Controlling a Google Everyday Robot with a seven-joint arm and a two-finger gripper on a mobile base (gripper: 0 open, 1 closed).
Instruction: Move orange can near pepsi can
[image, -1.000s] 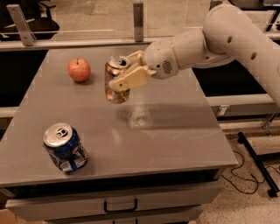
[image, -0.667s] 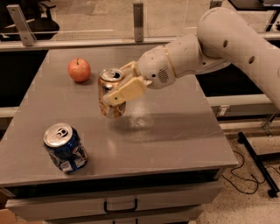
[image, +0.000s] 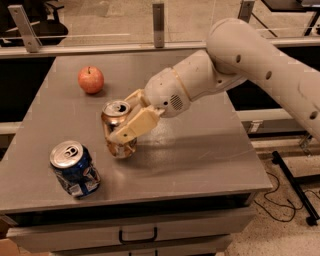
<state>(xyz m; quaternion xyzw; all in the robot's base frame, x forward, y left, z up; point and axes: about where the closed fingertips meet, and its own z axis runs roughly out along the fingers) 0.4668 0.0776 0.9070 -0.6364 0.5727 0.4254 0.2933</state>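
The orange can (image: 118, 131) is orange-gold with a silver top and stands at the middle-left of the grey table (image: 200, 150). My gripper (image: 126, 121) is opening around the orange can, one cream finger (image: 135, 128) across its front. The can's base is at or just above the tabletop. The pepsi can (image: 74, 168), blue and dented, stands near the front left edge, a short way to the left and in front of the orange can.
A red apple (image: 91, 79) sits at the back left of the table. My large white arm (image: 250, 65) reaches in from the right. A rail with posts runs behind the table. A drawer front lies below the front edge.
My gripper has carried the orange can left and forward, and lower, from the table's middle towards the pepsi can. The apple and pepsi can have not moved.
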